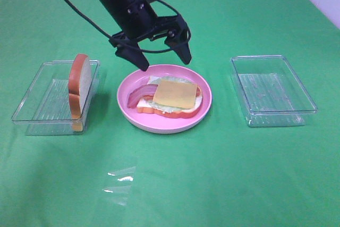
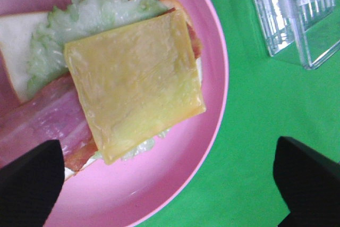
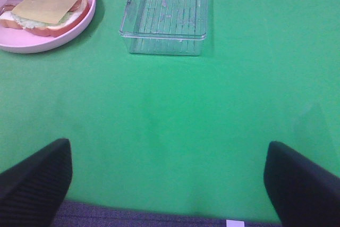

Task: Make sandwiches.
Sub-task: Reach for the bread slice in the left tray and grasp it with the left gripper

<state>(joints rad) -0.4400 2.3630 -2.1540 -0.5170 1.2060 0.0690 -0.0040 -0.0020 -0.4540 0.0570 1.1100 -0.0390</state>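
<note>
On the round pink plate (image 1: pixel 204 111) lies the open sandwich (image 1: pixel 169 99): a white bread slice (image 2: pixel 13 41), pale lettuce (image 2: pixel 90 14), a bacon strip (image 2: pixel 48 118) and a yellow cheese square (image 2: pixel 135 83) on top. A second bread slice (image 1: pixel 79 82) stands on edge in the left clear tray (image 1: pixel 32 104). My left gripper (image 1: pixel 165 62) hangs open just above the plate's far edge, holding nothing; the left wrist view looks straight down on the cheese between its fingertips (image 2: pixel 29 184). My right gripper (image 3: pixel 170 184) is open over bare cloth, well short of the plate (image 3: pixel 53 43).
An empty clear tray (image 1: pixel 273 91) sits right of the plate, also seen from the right wrist as the ribbed tray (image 3: pixel 164 19). A scrap of clear film (image 1: pixel 119 182) lies on the green cloth near the front. The left arm's cables loop above the plate.
</note>
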